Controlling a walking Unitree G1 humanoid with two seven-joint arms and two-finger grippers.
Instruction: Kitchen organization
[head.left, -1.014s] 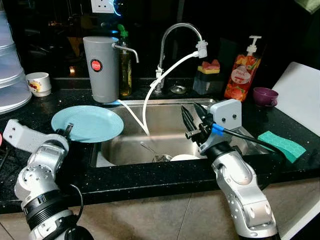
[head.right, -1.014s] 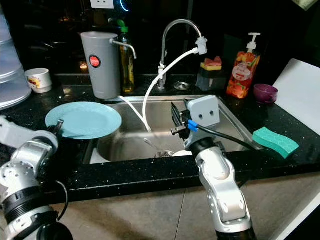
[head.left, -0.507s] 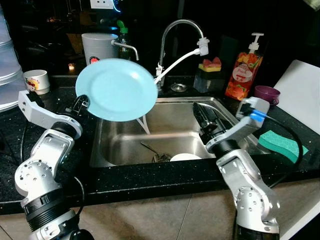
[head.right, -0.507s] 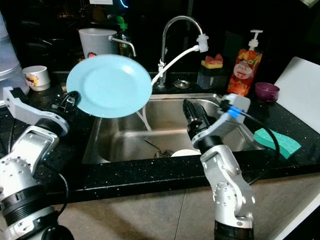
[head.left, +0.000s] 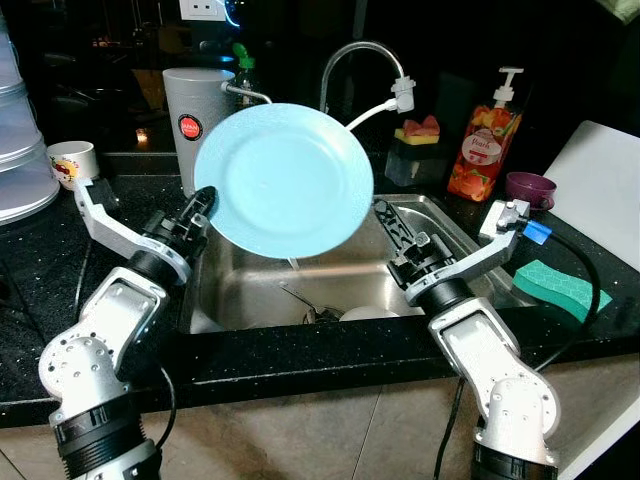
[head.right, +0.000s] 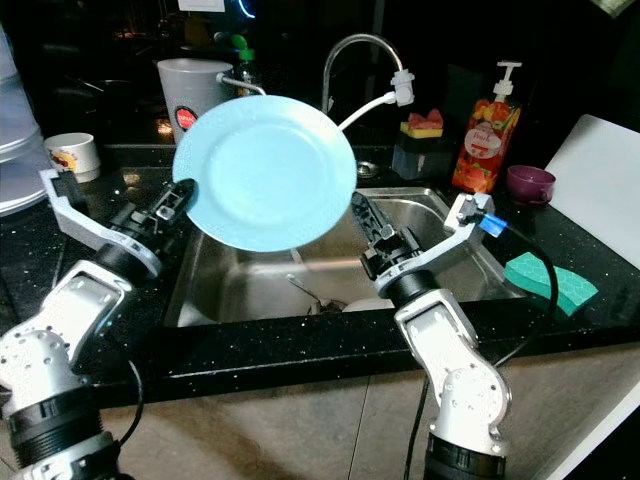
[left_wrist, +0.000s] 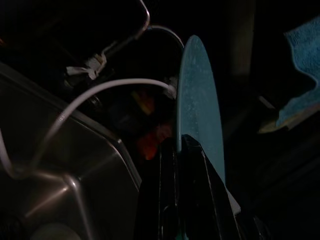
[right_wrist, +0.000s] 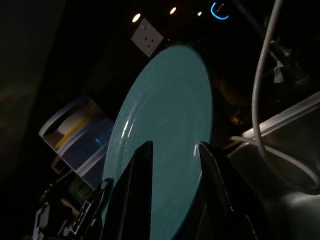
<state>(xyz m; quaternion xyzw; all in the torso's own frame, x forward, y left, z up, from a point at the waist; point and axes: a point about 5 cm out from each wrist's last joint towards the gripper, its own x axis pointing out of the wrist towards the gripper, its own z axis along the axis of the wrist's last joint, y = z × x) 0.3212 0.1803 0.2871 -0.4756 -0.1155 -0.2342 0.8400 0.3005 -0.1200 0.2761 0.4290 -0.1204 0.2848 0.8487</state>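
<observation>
A light blue plate (head.left: 285, 180) is held upright above the sink, its face turned toward me. My left gripper (head.left: 200, 205) is shut on the plate's left rim; in the left wrist view the plate (left_wrist: 200, 115) shows edge-on, clamped between the black fingers (left_wrist: 192, 165). My right gripper (head.left: 388, 218) points up out of the sink at the plate's lower right rim, fingers open. In the right wrist view the plate (right_wrist: 165, 125) stands just beyond the spread fingertips (right_wrist: 142, 165). Whether they touch it I cannot tell.
The steel sink (head.left: 240, 295) holds a white dish (head.left: 365, 314) and cutlery. Behind it stand the faucet (head.left: 345, 60) with a white hose, a grey jug (head.left: 190, 125) and a soap bottle (head.left: 480, 150). A green sponge (head.left: 562, 288), a purple cup (head.left: 530, 190) and a white board (head.left: 600, 190) lie at the right. A mug (head.left: 70, 160) is at the left.
My left gripper lifted the plate off the counter, tipped it upright and carried it right over the sink. My right gripper swung up toward the plate's rim.
</observation>
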